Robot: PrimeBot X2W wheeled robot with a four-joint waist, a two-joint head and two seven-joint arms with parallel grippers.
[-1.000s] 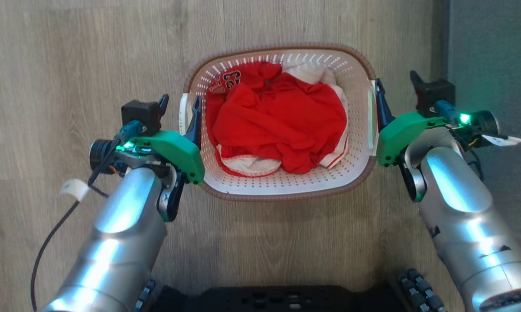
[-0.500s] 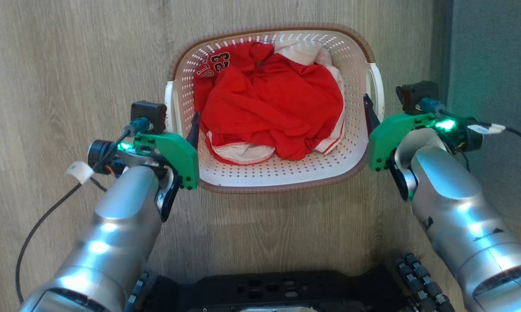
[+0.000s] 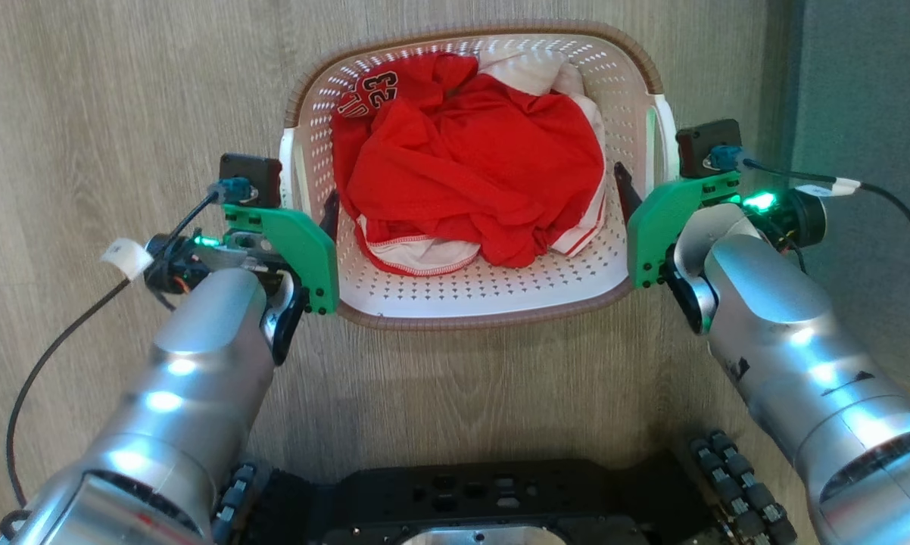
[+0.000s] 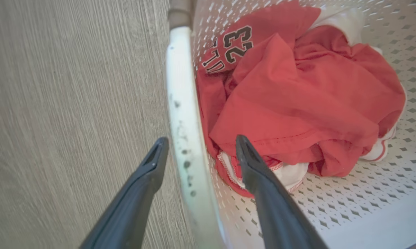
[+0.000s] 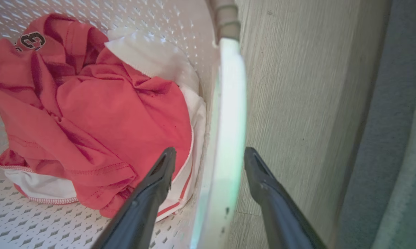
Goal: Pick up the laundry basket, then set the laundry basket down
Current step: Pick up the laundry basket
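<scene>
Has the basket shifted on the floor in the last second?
No. The basket looks bigger, but its near rim sits as before against the floor seam at left, so it seems that the camera came closer.

Right gripper (image 5: 209,152) astride the side handle of the laundry basket (image 5: 173,20)

The two dark fingers (image 5: 142,204) stand apart, one inside the basket and one outside over the wooden floor (image 5: 291,86), with the white handle (image 5: 228,114) running up between them (a gap shows on each side near the tips). A crumpled red garment (image 5: 90,114) with part of a dark number printed on it lies in the perforated basket, over a white cloth (image 5: 149,55). A grey strip (image 5: 395,121) along the right edge is blurred, perhaps a wall.
</scene>
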